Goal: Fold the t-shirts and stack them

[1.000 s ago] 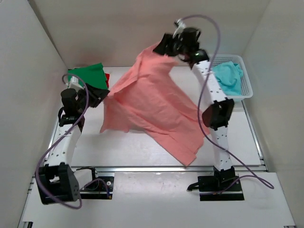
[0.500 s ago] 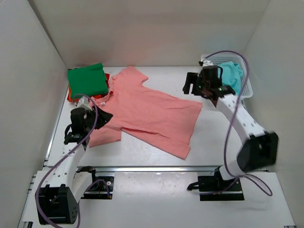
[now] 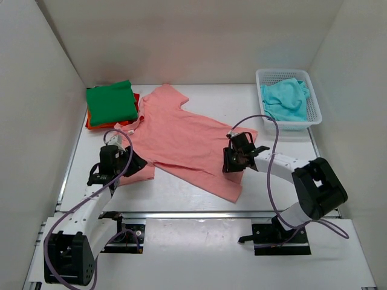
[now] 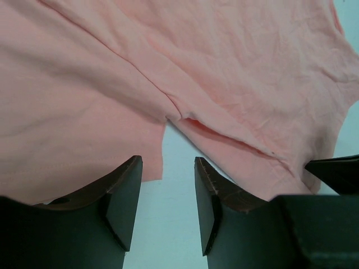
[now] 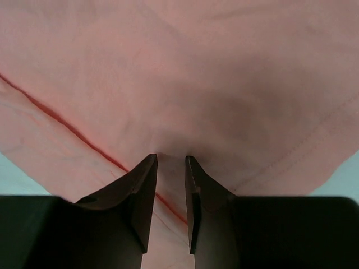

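Salmon pink t-shirt (image 3: 187, 142) flat, mid-table. L gripper (image 4: 168, 168) at sleeve edge, jaws apart, nothing between. R gripper (image 5: 171, 159) low on shirt body, jaws narrow over cloth; grip can't be told. Green t-shirt (image 3: 110, 101) folded, far-left corner. Turquoise t-shirt (image 3: 284, 99) in basket (image 3: 314, 112).

No readable text, labels, brands, numbers — none on shirts, basket, arms, table.
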Robot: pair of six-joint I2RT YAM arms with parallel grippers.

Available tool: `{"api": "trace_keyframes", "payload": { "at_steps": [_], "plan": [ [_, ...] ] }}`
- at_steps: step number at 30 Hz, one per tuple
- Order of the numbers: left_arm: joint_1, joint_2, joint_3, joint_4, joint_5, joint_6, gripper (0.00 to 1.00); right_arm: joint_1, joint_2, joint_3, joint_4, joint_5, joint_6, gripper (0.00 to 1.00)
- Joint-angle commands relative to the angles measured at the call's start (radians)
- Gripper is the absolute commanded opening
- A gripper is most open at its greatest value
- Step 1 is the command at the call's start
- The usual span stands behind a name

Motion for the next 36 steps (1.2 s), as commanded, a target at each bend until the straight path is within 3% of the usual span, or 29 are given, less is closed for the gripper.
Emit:
{"api": "trace_keyframes", "payload": {
  "at_steps": [1, 10, 14, 22, 27, 33, 34, 36],
  "plan": [
    [0.005, -0.012, 0.036, -0.027, -0.030, 0.042, 0.54, -0.023, 0.068, 0.061, 0.034, 0.051, -0.012, 0.24],
    [0.010, 0.080, 0.074, -0.046, 0.022, 0.088, 0.55, -0.199, 0.463, 0.550, -0.230, 0.244, -0.215, 0.27],
    [0.007, 0.074, 0.090, -0.072, 0.020, 0.115, 0.55, -0.189, 0.481, 0.691, -0.232, 0.311, -0.268, 0.40],
    [-0.085, 0.211, 0.177, -0.256, 0.032, 0.255, 0.56, -0.166, 0.275, 0.675, -0.230, 0.312, -0.258, 0.47],
    [-0.206, 0.296, 0.236, -0.362, -0.061, 0.289, 0.62, -0.210, 0.154, 0.548, -0.239, 0.311, -0.218, 0.52],
    [-0.202, 0.348, 0.248, -0.401, -0.116, 0.311, 0.65, -0.284, 0.034, 0.309, -0.132, 0.248, -0.173, 0.54],
    [-0.214, 0.356, 0.251, -0.408, -0.119, 0.313, 0.72, -0.278, 0.030, 0.287, -0.127, 0.249, -0.167, 0.54],
    [-0.239, 0.392, 0.256, -0.414, -0.124, 0.312, 0.74, -0.298, 0.049, 0.270, -0.110, 0.260, -0.157, 0.54]
  ]
}}
